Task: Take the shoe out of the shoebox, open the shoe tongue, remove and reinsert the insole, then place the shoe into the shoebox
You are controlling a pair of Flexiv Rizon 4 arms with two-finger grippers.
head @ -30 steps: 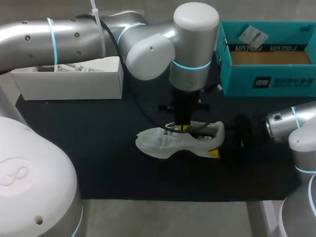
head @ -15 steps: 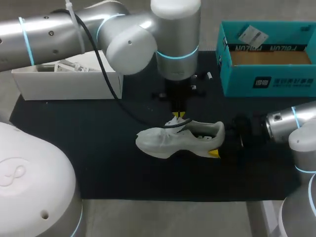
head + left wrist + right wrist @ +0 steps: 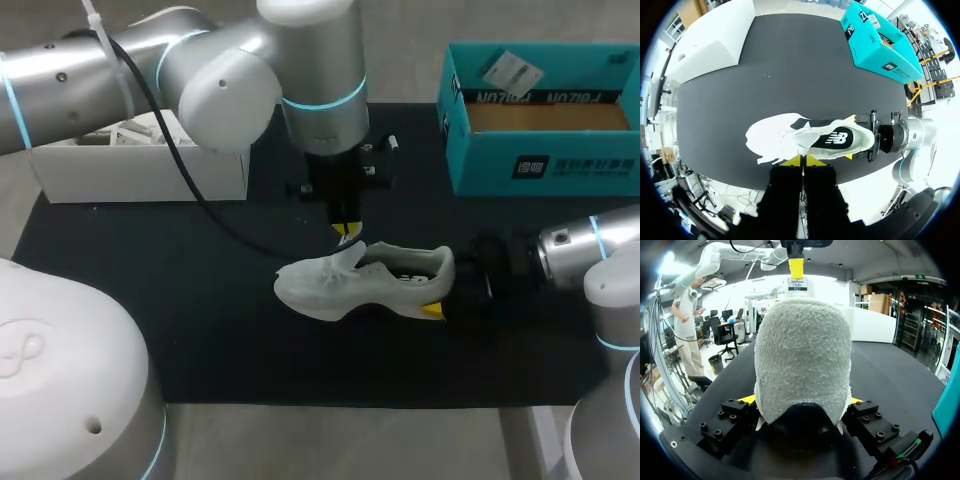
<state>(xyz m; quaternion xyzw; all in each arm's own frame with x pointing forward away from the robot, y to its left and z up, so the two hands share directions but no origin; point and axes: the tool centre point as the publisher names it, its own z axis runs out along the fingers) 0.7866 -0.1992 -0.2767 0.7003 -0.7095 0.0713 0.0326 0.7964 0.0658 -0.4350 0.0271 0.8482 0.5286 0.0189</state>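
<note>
A white shoe (image 3: 330, 285) stands upright on the black mat, toe toward my left. My left gripper (image 3: 346, 233) hangs just above its opening, shut on the shoe tongue (image 3: 347, 255), which is drawn up and out. In the left wrist view the closed yellow tips (image 3: 801, 160) pinch the tongue over the shoe (image 3: 775, 140). My right gripper (image 3: 448, 290) holds the heel, one finger on each side. In the right wrist view the fuzzy heel (image 3: 802, 350) fills the space between its yellow fingertips (image 3: 747, 400), with the left gripper (image 3: 796, 267) above.
The open teal shoebox (image 3: 540, 165) stands at the back right with a paper card (image 3: 512, 72) inside. A white box (image 3: 140, 170) with paper sits at the back left. The black mat (image 3: 200, 310) is bare in front of the shoe.
My left arm has drawn back and to the left, rising out of the shoe's opening with the tongue pulled up. The shoe and the right gripper have stayed put.
</note>
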